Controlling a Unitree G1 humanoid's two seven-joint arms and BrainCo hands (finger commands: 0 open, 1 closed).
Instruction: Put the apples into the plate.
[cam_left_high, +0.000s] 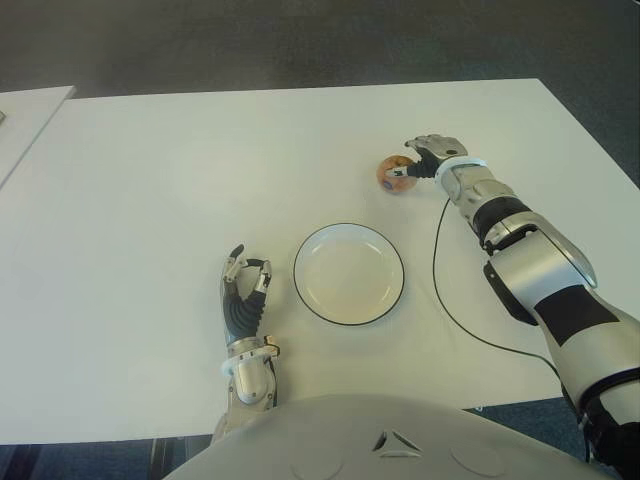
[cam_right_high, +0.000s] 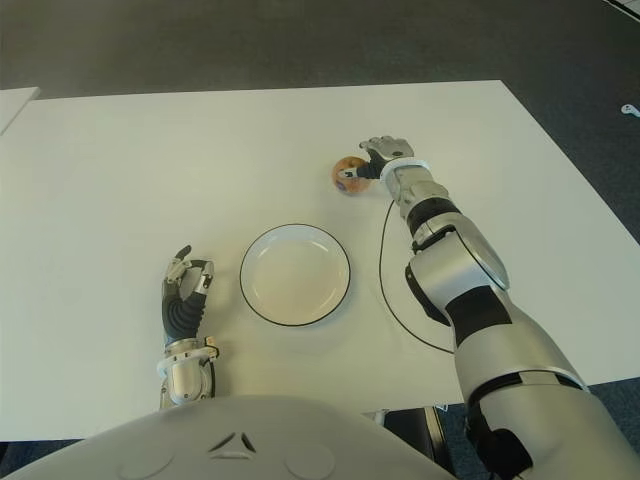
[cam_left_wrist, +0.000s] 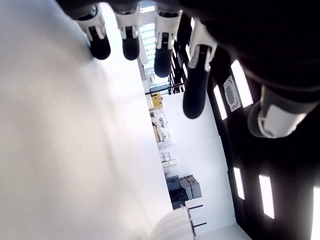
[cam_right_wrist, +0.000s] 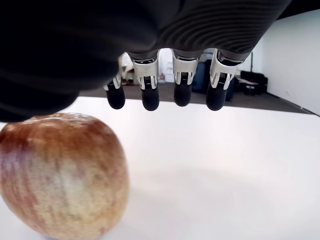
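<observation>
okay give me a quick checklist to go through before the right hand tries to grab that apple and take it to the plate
1. Apple located: ok, it sits on the table beyond the plate.
2. Right hand at the apple: ok, it is right beside it, on the apple's right.
3. Fingers closed around the apple: not ok, the right wrist view shows them spread above the table with the apple off to one side.
4. Plate free to receive: ok, nothing lies in it.
5. Left hand out of the way: ok, it is left of the plate, holding nothing.
6. Black cable clear of the path: cannot tell, it runs along the plate's right side.
</observation>
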